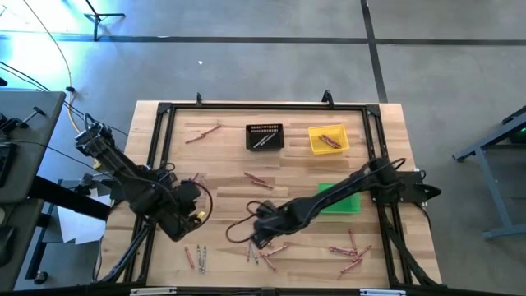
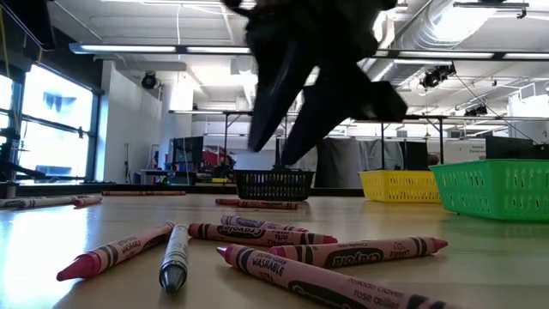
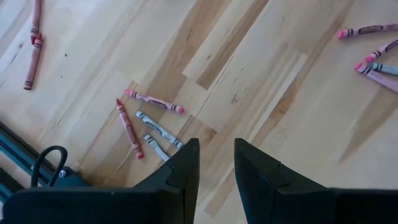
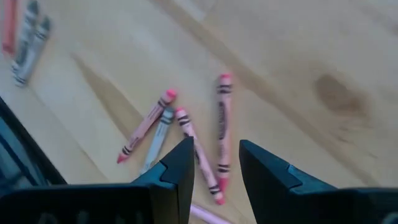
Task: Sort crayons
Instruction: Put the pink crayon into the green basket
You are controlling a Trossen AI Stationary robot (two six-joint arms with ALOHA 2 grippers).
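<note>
Crayons lie flat on the wooden table in loose groups: pink and grey ones (image 1: 265, 252) near the front edge, a group (image 1: 197, 257) at the front left, more (image 1: 349, 251) at the front right. My right gripper (image 4: 216, 158) hovers open above the front group (image 4: 186, 134), fingers slanting down, nothing between them. In the low view it (image 2: 279, 142) hangs over the near crayons (image 2: 257, 236). My left gripper (image 3: 216, 158) stands open over bare wood at the table's left (image 1: 197, 218). The front-left crayons (image 3: 149, 124) lie beyond it.
At the back stand a black bin (image 1: 265, 136) and a yellow bin (image 1: 328, 138) with crayons in it. A green bin (image 1: 339, 199) sits at the right, partly under my right arm. Stray crayons (image 1: 259, 181) (image 1: 201, 133) lie mid-table and far left. A black frame (image 1: 263, 107) rims the table.
</note>
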